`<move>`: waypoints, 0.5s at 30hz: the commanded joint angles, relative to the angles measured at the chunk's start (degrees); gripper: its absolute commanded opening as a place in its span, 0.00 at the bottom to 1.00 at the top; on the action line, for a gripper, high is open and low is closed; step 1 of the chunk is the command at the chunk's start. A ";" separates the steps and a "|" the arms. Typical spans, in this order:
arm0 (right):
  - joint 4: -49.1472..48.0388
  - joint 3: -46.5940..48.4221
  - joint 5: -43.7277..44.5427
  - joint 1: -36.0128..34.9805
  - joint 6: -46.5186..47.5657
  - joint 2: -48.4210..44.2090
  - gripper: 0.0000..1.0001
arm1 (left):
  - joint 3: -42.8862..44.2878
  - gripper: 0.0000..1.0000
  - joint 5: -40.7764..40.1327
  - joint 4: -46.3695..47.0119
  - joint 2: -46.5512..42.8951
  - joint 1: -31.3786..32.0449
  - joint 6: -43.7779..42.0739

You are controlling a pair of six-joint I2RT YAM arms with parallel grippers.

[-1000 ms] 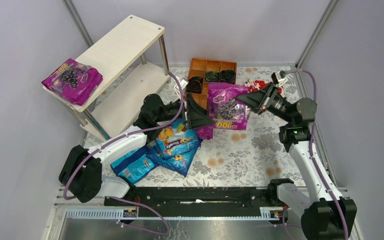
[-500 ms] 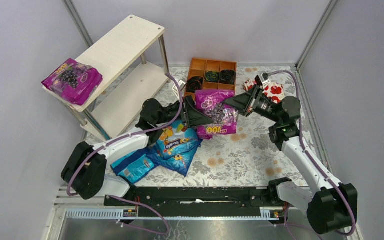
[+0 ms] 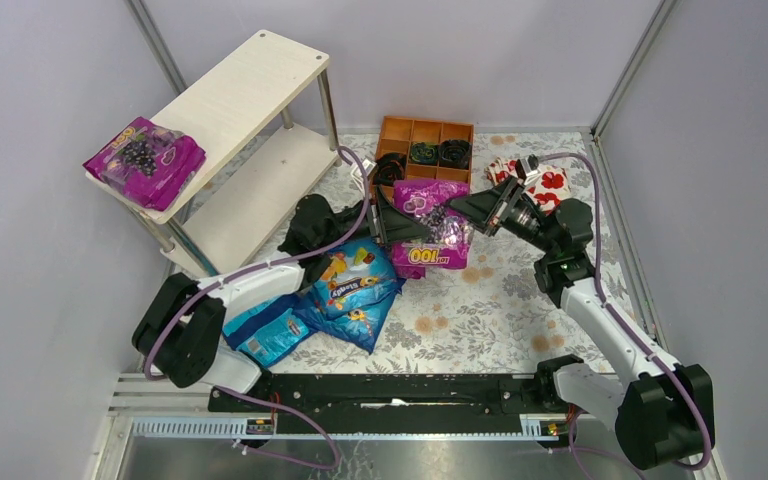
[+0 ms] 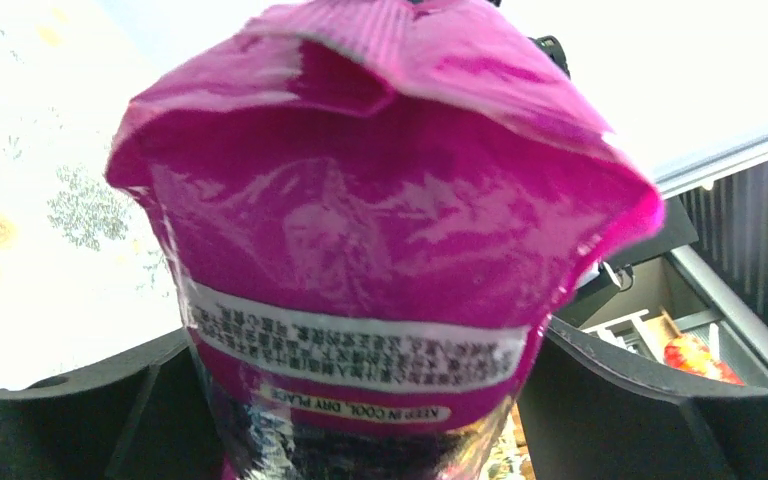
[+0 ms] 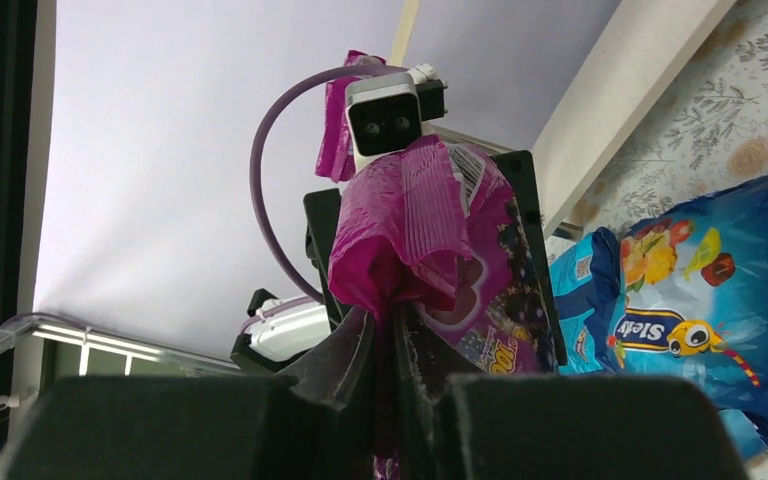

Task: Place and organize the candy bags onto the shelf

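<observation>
My right pincer clamps the crimped edge of a glossy magenta-purple grape candy bag; my left pincer has its jaws apart, flanking the bag's other end.

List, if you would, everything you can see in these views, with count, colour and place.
Shelf: one, pale cream boards on silver legs, far left.
Shelf bag: at least one, purple, on the near end of the top board; there may be a second under it.
Held bag: one, purple with a yellow "100", in the air mid-table.
Blue bags: at least two, overlapping, flat on the table near the left arm.
Tray: one, orange-brown wood, far centre, with dark rolled items in some compartments.
Cloth: one, white with red flowers, right of the tray.
Table: one, floral cover.
Left gripper: open, fingers on either side of the held bag.
Right gripper: shut on the held bag's edge.
</observation>
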State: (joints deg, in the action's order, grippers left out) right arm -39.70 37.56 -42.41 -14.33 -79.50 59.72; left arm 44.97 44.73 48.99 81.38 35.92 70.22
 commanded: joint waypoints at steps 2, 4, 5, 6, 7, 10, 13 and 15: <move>-7.43 -0.75 3.38 -1.24 -1.15 -0.23 0.00 | 3.68 0.85 -2.25 1.44 0.61 1.51 3.66; -7.22 -1.19 3.52 -1.40 -0.84 -0.58 0.01 | 3.68 0.78 -3.22 -2.00 -0.20 1.77 2.31; -6.28 -1.23 3.63 -1.35 -0.25 -0.96 0.02 | 3.27 0.73 -4.04 -3.48 -0.97 1.80 1.96; -4.66 -1.14 3.91 -1.40 1.10 -1.34 0.04 | 2.68 0.69 -4.97 -4.82 -2.01 1.86 1.79; -2.25 -0.93 4.09 -1.40 2.25 -1.69 0.07 | 2.02 0.65 -6.13 -6.01 -3.12 1.82 1.56; 1.19 -0.74 4.25 -1.41 4.78 -2.11 0.14 | 1.02 0.60 -8.75 -9.46 -6.38 1.86 1.24; 2.47 -1.24 4.86 -1.40 5.99 -2.24 0.29 | 1.55 0.57 -10.52 -13.46 -9.35 1.79 0.33; 4.11 -0.66 4.87 -1.38 7.29 -2.04 0.44 | 2.44 0.54 -11.49 -16.70 -10.77 1.78 -0.43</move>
State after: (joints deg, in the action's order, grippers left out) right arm -36.45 35.55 -39.53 -15.40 -75.83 58.78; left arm 45.32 37.87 33.19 76.16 37.80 71.18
